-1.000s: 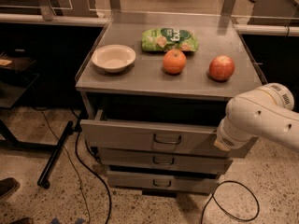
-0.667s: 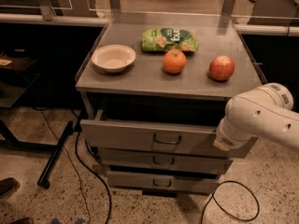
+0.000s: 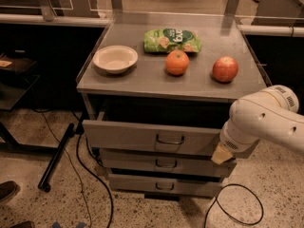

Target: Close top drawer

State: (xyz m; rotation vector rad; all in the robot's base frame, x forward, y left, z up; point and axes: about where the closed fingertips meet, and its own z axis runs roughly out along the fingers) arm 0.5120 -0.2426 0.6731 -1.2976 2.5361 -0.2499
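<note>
The top drawer [image 3: 142, 136] is a wide grey drawer under the tabletop. It stands pulled out a little, with a dark gap above its front panel. Its dark bow handle [image 3: 169, 140] sits at the centre. Two lower grey drawers [image 3: 156, 163] with smaller handles lie below it, less far out. My white arm [image 3: 263, 120] comes in from the right. My gripper [image 3: 221, 154] is at the right end of the top drawer's front panel, mostly hidden by the arm's wrist.
On the grey table [image 3: 142, 77] stand a white bowl [image 3: 115, 59], a green snack bag [image 3: 172, 40], an orange [image 3: 177, 62] and a red apple [image 3: 225, 69]. Black cables [image 3: 80, 170] and a dark stand leg [image 3: 57, 156] lie on the floor at left. A cable loop [image 3: 237, 203] lies at right.
</note>
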